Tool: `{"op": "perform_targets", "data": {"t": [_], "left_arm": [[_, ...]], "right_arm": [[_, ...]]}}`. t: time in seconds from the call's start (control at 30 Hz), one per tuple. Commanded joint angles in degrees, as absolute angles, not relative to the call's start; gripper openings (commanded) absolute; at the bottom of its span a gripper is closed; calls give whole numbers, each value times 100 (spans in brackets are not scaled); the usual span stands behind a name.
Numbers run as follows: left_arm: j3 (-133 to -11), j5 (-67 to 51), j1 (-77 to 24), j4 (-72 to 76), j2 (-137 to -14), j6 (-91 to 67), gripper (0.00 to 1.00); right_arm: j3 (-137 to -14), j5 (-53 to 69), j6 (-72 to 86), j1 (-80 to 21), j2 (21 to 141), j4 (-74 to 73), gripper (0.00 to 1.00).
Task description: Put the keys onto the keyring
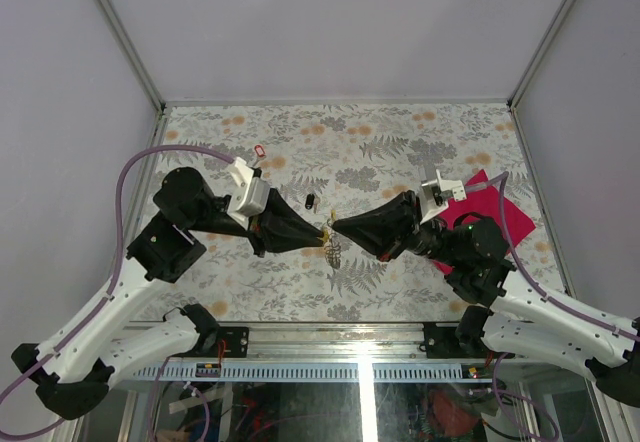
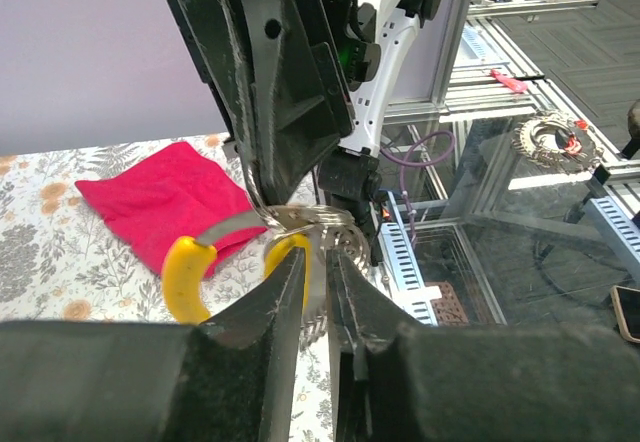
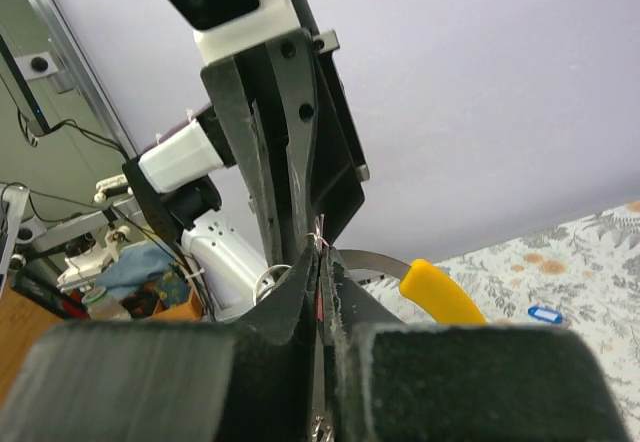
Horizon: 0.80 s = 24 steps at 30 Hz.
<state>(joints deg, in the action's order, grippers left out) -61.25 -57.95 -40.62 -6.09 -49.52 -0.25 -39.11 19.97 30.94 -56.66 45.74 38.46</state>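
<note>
Both grippers meet tip to tip over the middle of the table. My right gripper [image 1: 337, 226] [image 3: 320, 258] is shut on the thin wire of the keyring [image 3: 319, 230], whose bunched loops hang below the tips [image 1: 335, 252]. A yellow piece [image 3: 440, 294] [image 2: 185, 277] on a curved metal strip juts out beside the tips. The jaws of my left gripper [image 1: 322, 230] [image 2: 318, 258] stand a narrow slit apart, with silvery metal showing in the slit. Whether its pads still press that metal is unclear. Of the keys, a black one [image 1: 310, 200], a red one [image 1: 260, 150] and a blue one [image 3: 545, 314] lie on the table.
A magenta cloth [image 1: 495, 212] [image 2: 160, 197] lies flat at the right of the floral table top, behind the right arm. Grey walls and metal posts close in the back and sides. The arm bases and a metal rail run along the near edge.
</note>
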Motion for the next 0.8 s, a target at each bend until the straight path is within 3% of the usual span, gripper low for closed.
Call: {"op": "perform_targets", "data": {"t": [0.0, 0.4, 0.77], "left_arm": [[-6126, -5894, -4140, -469, -4919, -44, 17], [-5627, -4963, -4153, 1086, -4412, -1065, 30], [-5315, -4934, -4162, 1756, -4466, -1449, 35]], "right_arm": [[-4069, 1700, 3109, -5644, 4572, 4692, 0], [-3982, 2231, 2079, -5643, 4270, 4090, 0], [-4100, 2416, 1687, -5644, 4178, 3607, 0]]}}
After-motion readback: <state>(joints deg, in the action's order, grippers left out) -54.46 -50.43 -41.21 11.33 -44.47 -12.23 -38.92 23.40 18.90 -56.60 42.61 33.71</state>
